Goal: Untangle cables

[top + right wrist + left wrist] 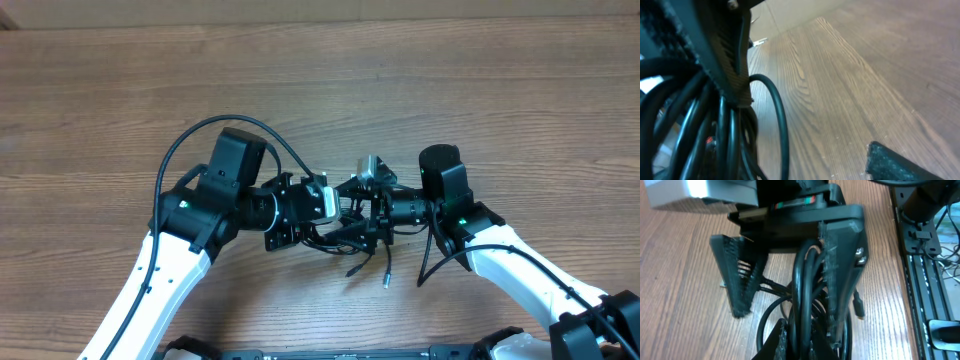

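Observation:
The cables form a knotted black bundle between my two grippers at the table's middle front. Two plug tips trail toward the front edge. My left gripper reaches in from the left. In the left wrist view its fingers are shut on several strands of the cables. My right gripper comes in from the right, open, its ribbed fingers spread wide around the bundle. In the right wrist view one pad stands well away from the cables, and a loop bulges out.
The wooden table runs bare behind the arms. A thick black arm cable arcs over the left wrist, and another hangs from the right one. A black rail runs along the table's front edge.

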You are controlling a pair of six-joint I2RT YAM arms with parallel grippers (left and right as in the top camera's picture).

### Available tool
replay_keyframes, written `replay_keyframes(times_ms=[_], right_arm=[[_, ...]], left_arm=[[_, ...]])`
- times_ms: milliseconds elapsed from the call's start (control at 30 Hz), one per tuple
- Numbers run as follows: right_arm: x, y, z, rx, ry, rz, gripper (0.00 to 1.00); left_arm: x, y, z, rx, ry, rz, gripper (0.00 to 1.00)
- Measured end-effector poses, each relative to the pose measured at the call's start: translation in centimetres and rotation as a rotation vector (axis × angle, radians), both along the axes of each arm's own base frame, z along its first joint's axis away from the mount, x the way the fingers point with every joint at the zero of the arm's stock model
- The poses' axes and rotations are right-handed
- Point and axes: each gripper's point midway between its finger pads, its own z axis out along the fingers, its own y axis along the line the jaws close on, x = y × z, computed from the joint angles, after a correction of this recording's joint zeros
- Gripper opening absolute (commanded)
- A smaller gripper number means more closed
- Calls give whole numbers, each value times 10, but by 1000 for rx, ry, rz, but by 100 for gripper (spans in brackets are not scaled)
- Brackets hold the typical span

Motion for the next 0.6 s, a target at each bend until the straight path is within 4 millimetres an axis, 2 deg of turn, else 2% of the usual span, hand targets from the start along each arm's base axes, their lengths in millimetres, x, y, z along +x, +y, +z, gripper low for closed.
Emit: replay_keyframes(times_ms=[100, 200, 333, 467, 500, 533, 567, 600], right_arm=[[-2, 1, 1, 6, -1, 11, 34], [-6, 2, 1, 7, 7, 28, 13], [-9, 3, 0, 7, 16, 36, 5], [-8, 4, 1, 10, 8, 35, 4], [-7, 4, 1, 9, 9, 33, 4], [-8, 3, 1, 8, 10, 33, 4], [-8, 4, 1, 7, 12, 32, 4], [-6, 3, 0, 3, 12, 25, 4]], left_arm=[[5, 0, -1, 6, -16, 8, 4], [8, 2, -3, 24, -26, 21, 4], [11, 4, -5, 43, -36, 34, 4], [13, 5, -6, 49, -40, 39, 6], [13, 6, -6, 52, -41, 41, 15], [13, 6, -6, 54, -44, 41, 52], [13, 6, -7, 58, -46, 41, 81], [11, 7, -8, 63, -35, 40, 99]])
